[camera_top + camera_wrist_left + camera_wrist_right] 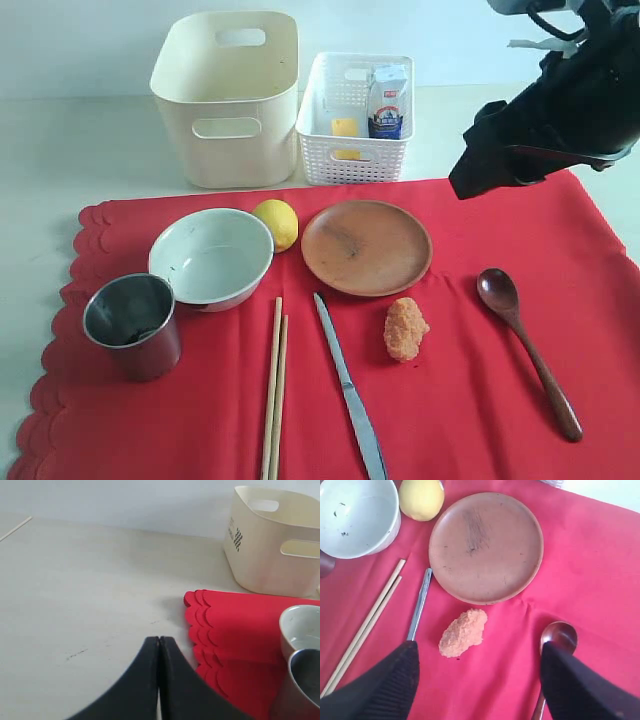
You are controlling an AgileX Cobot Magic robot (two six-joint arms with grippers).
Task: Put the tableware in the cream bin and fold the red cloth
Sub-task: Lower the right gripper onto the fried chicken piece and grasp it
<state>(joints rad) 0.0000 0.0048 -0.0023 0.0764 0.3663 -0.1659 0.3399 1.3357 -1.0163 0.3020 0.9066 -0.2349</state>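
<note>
- The flat brown plate lies on the red cloth, which is spread flat over the counter. The cream bin stands beyond the plate, off the cloth, with no tableware showing inside.
- Around the plate lie the white bowl, steel cup, chopsticks, knife and spoon. They pin the cloth, so folding probably has to wait.
- The right pincer hangs above the cloth near the plate, spread wide and empty, likely poised for a first pick. The nugget lies beneath its gap.
- The left pincer is pressed closed on nothing, over bare counter well apart from the plate, apparently parked clear.
</note>
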